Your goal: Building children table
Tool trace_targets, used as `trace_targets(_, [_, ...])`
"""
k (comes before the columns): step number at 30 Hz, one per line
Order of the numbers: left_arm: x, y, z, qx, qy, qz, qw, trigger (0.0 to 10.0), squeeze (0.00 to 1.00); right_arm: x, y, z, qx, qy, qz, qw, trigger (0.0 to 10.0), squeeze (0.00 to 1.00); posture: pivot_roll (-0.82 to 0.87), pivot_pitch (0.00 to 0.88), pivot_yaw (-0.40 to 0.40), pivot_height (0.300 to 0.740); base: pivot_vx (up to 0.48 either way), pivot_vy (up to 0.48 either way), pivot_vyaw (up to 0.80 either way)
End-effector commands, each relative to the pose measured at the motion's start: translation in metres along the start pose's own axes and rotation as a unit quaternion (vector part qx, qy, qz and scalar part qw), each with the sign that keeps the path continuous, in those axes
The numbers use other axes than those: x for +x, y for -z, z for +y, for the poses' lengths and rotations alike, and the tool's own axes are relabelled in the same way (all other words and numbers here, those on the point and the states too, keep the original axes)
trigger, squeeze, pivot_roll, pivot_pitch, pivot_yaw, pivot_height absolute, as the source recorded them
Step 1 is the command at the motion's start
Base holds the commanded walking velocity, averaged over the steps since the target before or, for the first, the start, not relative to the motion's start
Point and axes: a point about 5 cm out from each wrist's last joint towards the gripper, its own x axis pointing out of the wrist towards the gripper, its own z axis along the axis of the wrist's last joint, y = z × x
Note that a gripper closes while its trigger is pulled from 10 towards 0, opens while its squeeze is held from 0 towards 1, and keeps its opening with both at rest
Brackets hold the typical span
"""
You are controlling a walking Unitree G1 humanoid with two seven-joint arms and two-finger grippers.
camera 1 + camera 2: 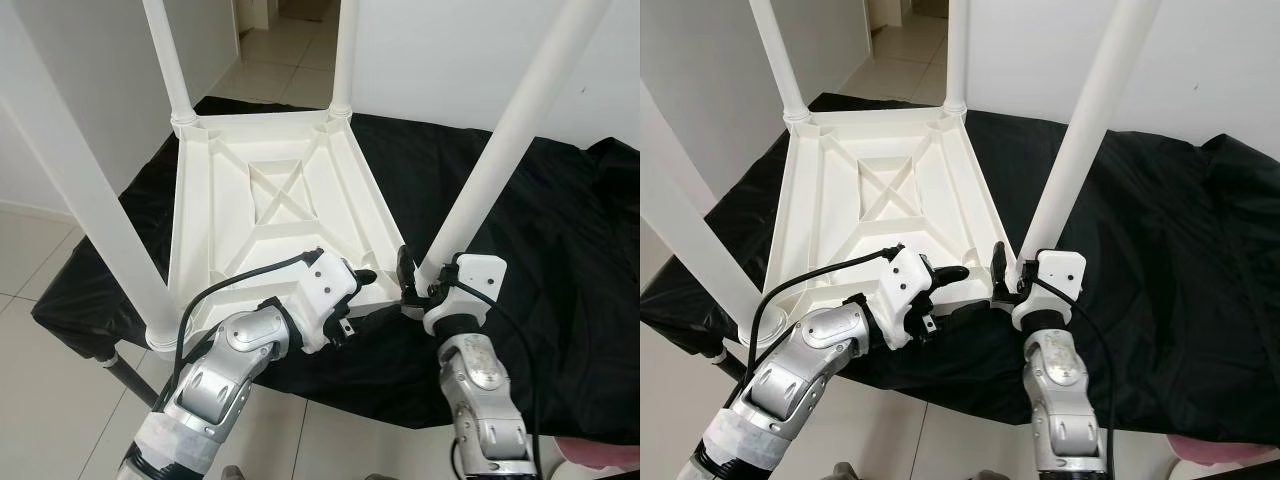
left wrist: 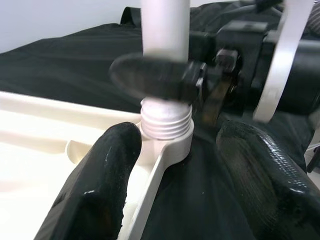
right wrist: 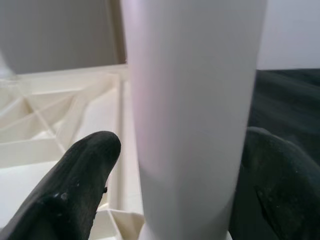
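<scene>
Tabletop: the white plastic children's tabletop point(image 1: 270, 200) is laid upside down on a counter draped in black cloth point(image 1: 560, 260), its ribbed underside facing up.
Legs: three white legs are seen standing in the far-left, far-right and near-left corner sockets; the fourth leg point(image 1: 500, 150) is stood in the near-right corner socket point(image 2: 170, 131), leaning slightly away from upright.
Thread: in the left wrist view, several turns of thread are shown above the socket rim, so the leg is judged not yet fully screwed home.
Right claw: the right claw point(image 1: 412, 285) is placed at the base of the fourth leg, fingers point(image 3: 80, 185) spread to either side of the shaft; whether they are pressing on it cannot be told.
Left claw: the left claw point(image 1: 362, 292) is held spread just beside the same socket, one finger point(image 2: 100, 175) over the tabletop edge, nothing pinched.
Step in hand: the fourth leg is being seated and twisted into its socket.
Done well: the leg should be brought upright before turning, so the thread is not crossed; the tabletop corner should be steadied by the left claw while the shaft is gripped low and turned in short strokes.
Risk: the tabletop may be slid on the cloth if the corner is not braced.
</scene>
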Motion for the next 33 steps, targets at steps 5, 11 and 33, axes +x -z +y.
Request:
trace_targets(5, [0.0,0.004,0.002,-0.008,-0.014,0.002,1.0,10.0,0.0,-0.005,-0.002,-0.012,0.001,-0.064,-0.008,0.998,10.0,0.0,-0.09,0.0,-0.026,0.74,0.0,0.0,0.0])
trace_targets(11, [-0.001,0.004,0.005,0.004,-0.003,0.007,1.0,10.0,0.0,0.002,0.001,-0.038,-0.03,-0.19,0.021,0.981,10.0,0.0,-0.07,0.0,-0.018,0.74,0.0,0.0,0.0])
trace_targets(33, [0.004,0.004,0.002,0.012,-0.003,0.0,1.0,10.0,0.0,0.022,0.019,-0.042,-0.017,-0.272,0.047,0.961,0.0,0.0,-0.04,0.0,-0.054,0.74,0.0,0.0,0.0])
